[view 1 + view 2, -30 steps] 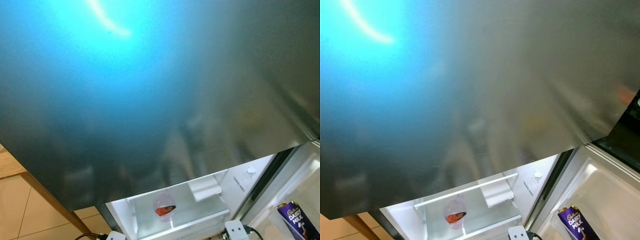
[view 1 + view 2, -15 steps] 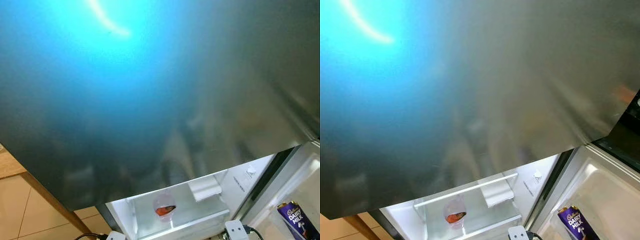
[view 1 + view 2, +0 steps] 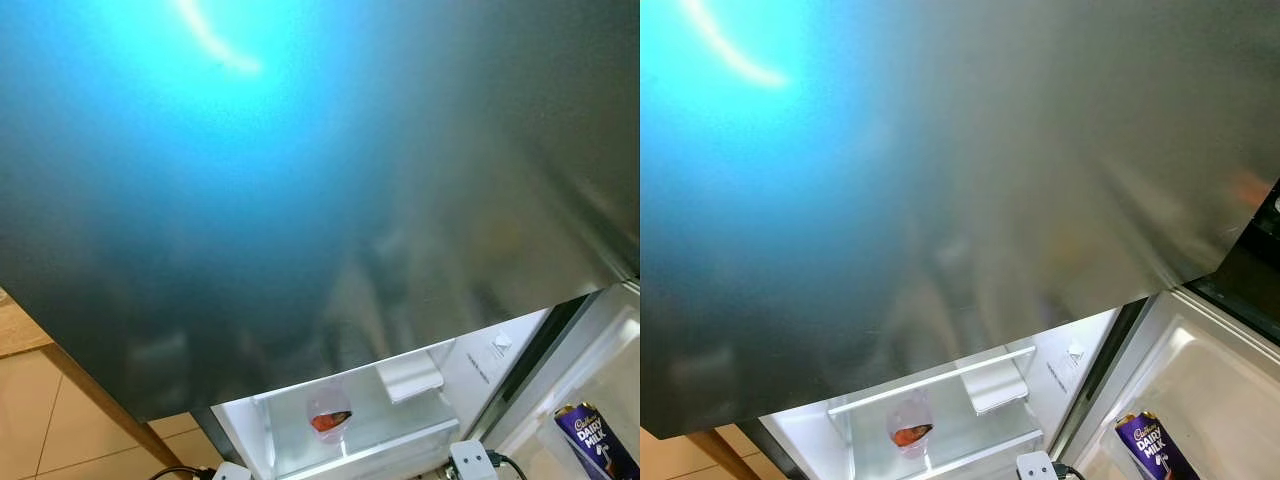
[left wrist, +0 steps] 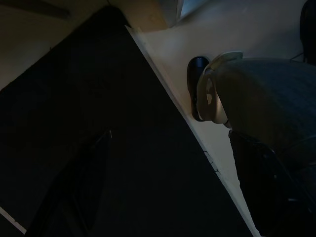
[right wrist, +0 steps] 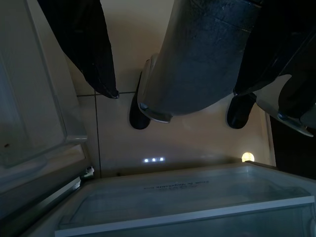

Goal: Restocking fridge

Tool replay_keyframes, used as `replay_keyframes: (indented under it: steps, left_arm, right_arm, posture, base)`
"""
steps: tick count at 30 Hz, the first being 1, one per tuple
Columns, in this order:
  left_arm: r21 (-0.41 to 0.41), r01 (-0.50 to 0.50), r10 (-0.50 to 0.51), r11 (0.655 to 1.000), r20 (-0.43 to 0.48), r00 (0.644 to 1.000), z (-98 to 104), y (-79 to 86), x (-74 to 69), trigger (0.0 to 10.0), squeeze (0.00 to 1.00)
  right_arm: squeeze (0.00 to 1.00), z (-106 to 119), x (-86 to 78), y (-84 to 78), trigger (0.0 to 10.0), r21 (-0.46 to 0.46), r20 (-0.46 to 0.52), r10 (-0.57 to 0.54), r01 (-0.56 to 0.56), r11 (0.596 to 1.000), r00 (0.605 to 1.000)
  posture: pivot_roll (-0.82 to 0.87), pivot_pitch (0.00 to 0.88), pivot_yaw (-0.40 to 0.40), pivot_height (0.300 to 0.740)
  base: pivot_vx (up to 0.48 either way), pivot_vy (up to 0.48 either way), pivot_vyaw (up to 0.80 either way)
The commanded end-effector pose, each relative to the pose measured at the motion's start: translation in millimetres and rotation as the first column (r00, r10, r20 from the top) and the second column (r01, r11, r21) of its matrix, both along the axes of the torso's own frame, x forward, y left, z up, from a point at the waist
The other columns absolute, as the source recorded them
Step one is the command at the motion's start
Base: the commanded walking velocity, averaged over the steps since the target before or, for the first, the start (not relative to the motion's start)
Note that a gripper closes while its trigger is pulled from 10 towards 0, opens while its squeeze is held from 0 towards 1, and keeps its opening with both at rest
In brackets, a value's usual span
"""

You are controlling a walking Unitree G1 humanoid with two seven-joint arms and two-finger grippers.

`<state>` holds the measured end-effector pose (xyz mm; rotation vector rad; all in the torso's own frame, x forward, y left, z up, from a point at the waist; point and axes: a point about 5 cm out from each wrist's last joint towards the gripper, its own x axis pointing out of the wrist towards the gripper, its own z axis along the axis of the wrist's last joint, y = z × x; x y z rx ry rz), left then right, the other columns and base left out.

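Home kitchen: steel fridge door (image 3: 330, 200), lit open fridge compartment (image 3: 350, 425), tiled floor (image 3: 60, 420).

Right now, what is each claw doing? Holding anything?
Left claw: hangs low in the dark; fingers cannot be told.
Right claw: hangs open above the floor, holding nothing.

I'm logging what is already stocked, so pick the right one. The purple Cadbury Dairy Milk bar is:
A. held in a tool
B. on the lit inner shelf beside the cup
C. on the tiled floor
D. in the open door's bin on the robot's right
D: the purple Dairy Milk bar stands in the white bin of the open door on the right, apart from the lit shelf where the small cup sits.
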<state>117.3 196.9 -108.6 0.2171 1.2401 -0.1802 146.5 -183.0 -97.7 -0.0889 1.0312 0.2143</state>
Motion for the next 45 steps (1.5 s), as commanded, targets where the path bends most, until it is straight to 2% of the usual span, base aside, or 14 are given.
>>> replay_keyframes:
  steps: [1, 34, 45]
  left_arm:
    - [-0.034, 0.013, -0.013, 0.999, -0.024, 1.0, -2.7, -11.4, -4.2, 10.0, 0.0]
    - [-0.041, 0.017, -0.017, 0.999, -0.01, 1.0, -1.1, -16.2, 3.3, 10.0, 0.0]
    - [-0.042, 0.009, -0.01, 0.999, -0.016, 1.0, -1.8, -16.1, 1.1, 10.0, 0.0]
  right_arm:
    - [0.0, -3.5, -8.2, -0.1, 10.0, -0.008, -0.043, 0.014, -0.014, 1.0, 0.999]
    - [0.0, -1.7, -2.3, 0.1, 10.0, -0.018, -0.036, 0.027, -0.027, 0.999, 0.999]
    - [0.0, -2.5, -5.5, -2.0, 10.0, -0.019, -0.041, 0.016, -0.017, 1.0, 0.999]
  posture:
    - [-0.02, 0.0, -0.005, 0.74]
    - [-0.03, 0.0, -0.008, 0.74]
    - [-0.04, 0.0, -0.007, 0.74]
  base:
    - [0.0, 0.0, 0.0]
    - [0.0, 0.0, 0.0]
    - [0.0, 0.0, 0.0]
